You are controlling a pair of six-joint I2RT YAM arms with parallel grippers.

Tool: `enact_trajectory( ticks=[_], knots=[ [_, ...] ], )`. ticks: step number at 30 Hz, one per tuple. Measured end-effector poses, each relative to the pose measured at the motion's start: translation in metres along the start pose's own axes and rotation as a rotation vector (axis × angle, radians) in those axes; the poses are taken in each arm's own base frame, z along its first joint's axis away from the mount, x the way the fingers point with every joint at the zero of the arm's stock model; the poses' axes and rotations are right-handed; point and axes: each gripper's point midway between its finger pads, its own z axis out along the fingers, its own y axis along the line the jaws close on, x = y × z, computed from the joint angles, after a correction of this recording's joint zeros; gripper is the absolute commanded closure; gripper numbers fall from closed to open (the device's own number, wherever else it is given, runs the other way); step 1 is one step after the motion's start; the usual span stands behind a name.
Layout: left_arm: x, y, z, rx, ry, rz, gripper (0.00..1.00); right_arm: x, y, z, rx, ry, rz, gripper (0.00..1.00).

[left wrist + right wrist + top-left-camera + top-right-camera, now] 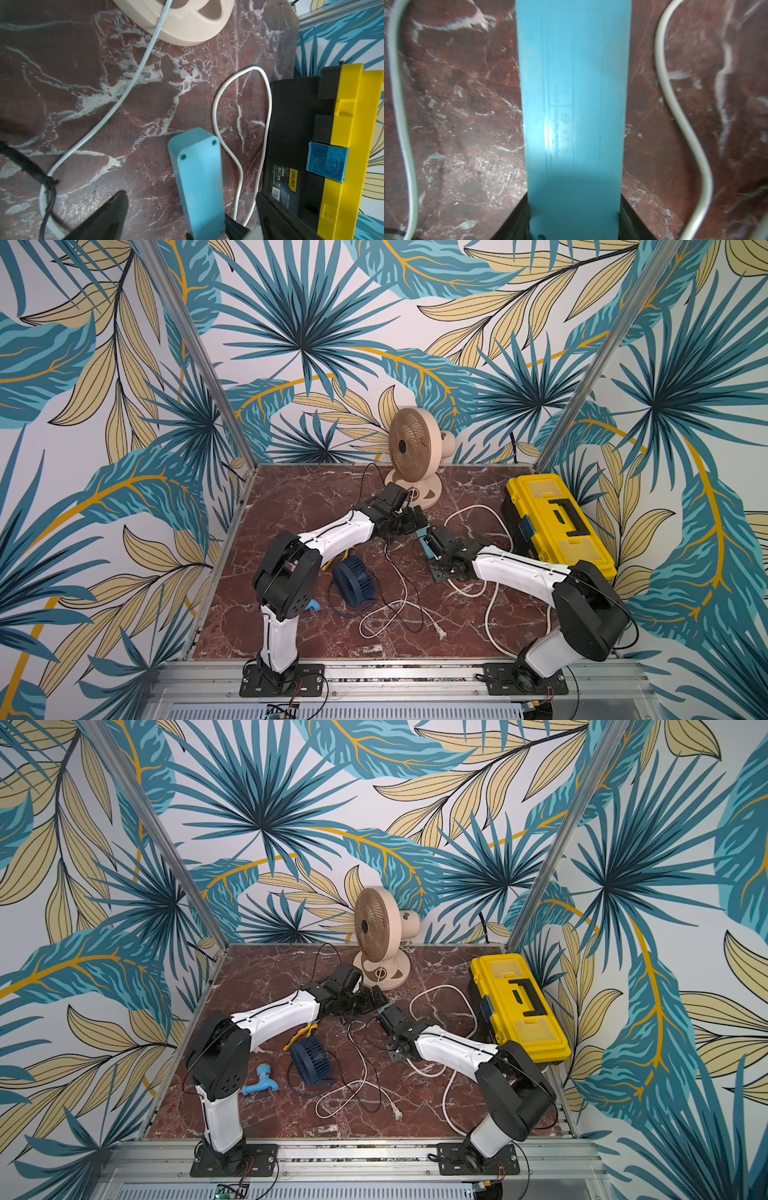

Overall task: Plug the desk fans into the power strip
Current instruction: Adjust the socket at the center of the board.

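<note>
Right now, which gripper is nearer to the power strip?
Right. The right gripper has its fingers against both sides of the power strip; the left gripper is open near its other end, not touching it.

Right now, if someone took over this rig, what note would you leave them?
Left claw: open, straddling one end of the power strip, not gripping it.
Right claw: closed on the strip's long edges, as far as its wrist view shows.
Power strip: mid-table, plain back up, sockets hidden.
Desk fan: upright at the back. A white plug lies loose nearer the robot.
Done: strip grasped, nothing plugged in.
Left: expose the sockets, fetch the plug, insert it.
</note>
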Motion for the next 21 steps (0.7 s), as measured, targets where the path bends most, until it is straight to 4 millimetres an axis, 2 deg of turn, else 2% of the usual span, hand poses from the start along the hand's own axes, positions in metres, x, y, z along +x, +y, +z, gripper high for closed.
enact_trajectory(
  ticks=[5,11,14,18,21],
  knots=[
    [0.004,0.008,0.005,-0.065,0.027,-0.076,0.01,-0.012,0.001,-0.020,0.064,-0.097,-0.056,0.72],
    [0.005,-0.003,0.006,-0.064,0.032,-0.113,0.10,-0.010,-0.003,-0.024,0.097,-0.117,-0.079,0.71],
    [0.006,-0.009,0.009,-0.063,0.032,-0.118,0.09,-0.010,-0.003,-0.024,0.102,-0.120,-0.086,0.71],
    [0.012,-0.012,0.016,-0.067,0.040,-0.119,0.01,-0.012,0.000,-0.025,0.099,-0.128,-0.096,0.70],
    [0.016,-0.010,0.020,-0.076,0.049,-0.121,0.02,-0.012,0.002,-0.025,0.096,-0.132,-0.104,0.70]
  ],
)
